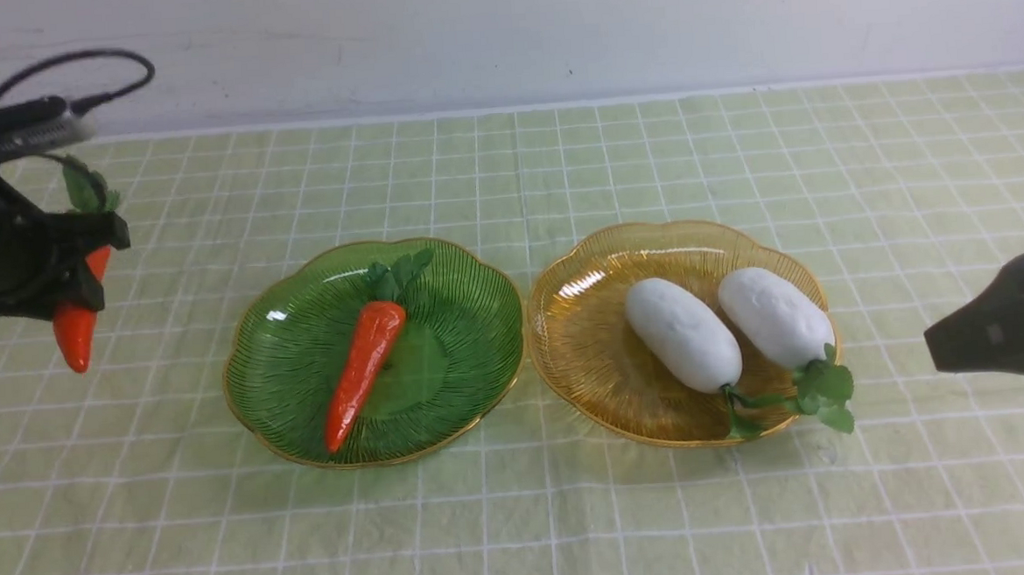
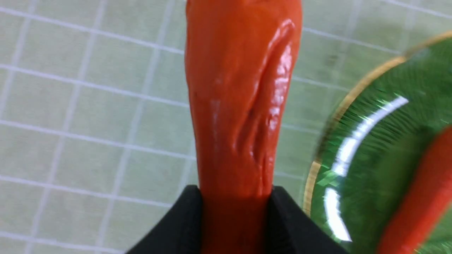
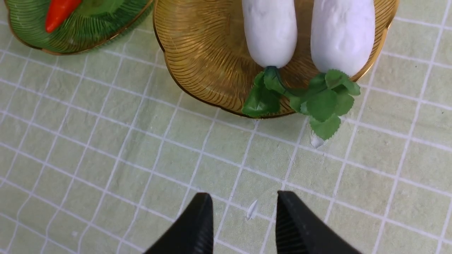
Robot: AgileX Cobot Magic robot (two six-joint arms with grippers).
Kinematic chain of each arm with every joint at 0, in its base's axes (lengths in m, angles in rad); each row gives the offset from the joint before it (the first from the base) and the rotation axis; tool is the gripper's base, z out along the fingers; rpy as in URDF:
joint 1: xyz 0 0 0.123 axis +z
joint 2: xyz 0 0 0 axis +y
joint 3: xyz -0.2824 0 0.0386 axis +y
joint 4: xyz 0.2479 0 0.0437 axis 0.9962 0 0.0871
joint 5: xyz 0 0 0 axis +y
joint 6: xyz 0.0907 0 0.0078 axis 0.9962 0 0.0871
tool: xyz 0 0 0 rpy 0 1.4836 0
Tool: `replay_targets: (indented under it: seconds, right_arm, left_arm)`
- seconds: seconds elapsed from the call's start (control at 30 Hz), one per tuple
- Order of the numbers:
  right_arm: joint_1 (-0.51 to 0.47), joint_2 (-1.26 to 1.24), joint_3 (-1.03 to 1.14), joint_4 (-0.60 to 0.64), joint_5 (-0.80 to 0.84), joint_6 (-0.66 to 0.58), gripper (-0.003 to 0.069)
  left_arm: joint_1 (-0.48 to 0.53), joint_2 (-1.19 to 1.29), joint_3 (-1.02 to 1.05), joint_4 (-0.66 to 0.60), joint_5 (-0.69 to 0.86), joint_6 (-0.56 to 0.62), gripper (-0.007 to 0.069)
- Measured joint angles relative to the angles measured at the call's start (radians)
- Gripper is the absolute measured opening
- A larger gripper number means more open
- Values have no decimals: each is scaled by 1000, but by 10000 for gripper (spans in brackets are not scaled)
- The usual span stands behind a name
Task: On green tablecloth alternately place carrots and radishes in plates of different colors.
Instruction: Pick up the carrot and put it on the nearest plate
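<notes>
at the far left the left gripper [image 1: 99, 265] has its fingers closed tight on the narrower middle part of the held carrot [image 1: 74, 332]. the carrot's tip points down, clear of the green tablecloth [image 1: 558, 162], and its leaves stick up behind the gripper. the left wrist view shows the pads pressing both sides of the glossy orange body, with the plate's gold rim just coming in at the edge.

next to the right is the green plate [image 1: 466, 325], where the lying carrot [image 1: 364, 365] rests slantwise across the middle, leaves toward the back. the step in hand looks like carrying the held carrot into this plate, probably the last item to place. to do it well:
- keep the tip high enough to pass over the scalloped rim.
- aim for the bare ribbed area beside the lying carrot, not on top of it.
- come down low before letting go, because a smooth tapered toy is likely to roll or slide down the sloped wall.
- lay it roughly parallel to its neighbour so both should fit inside the rim.

the amber plate [image 1: 585, 345] touches or nearly touches the green one. it holds two radishes [image 1: 683, 335] [image 1: 775, 316] side by side, their leaves spilling over the near rim.

at the far right the right gripper [image 3: 244, 195] hovers over bare cloth, near the amber plate. its fingers are a modest gap apart and grip nothing. it is well out of the left arm's path.
</notes>
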Motion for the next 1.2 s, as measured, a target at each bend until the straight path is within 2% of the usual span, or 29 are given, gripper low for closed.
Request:
replay_targets:
  seconds: [0.13,0.23,0.47,0.73,0.93,1.1,1.2]
  right_arm:
    - [0,0,0,0,-2,-28,235]
    - [0,0,0,3,2,-47,235]
    - [0,-30,0,10,51,-49,235]
    - [0,-181,0,-8,142,-49,235]
    - [0,-337,0,-24,167,-49,235]
    - [0,-485,20,-23,175,-49,235]
    - [0,-562,47,-23,178,-38,235]
  left_arm:
    - [-79,-18,6,-49,20,45,195]
    - [-192,17,24,-54,12,89,195]
    - [-292,121,26,-46,-36,100,201]
    - [-298,152,26,-44,-39,100,365]
    - [-298,152,26,-44,-40,101,434]
    - [-298,152,-17,-70,62,107,407]
    - [-298,151,-96,-78,156,109,316]
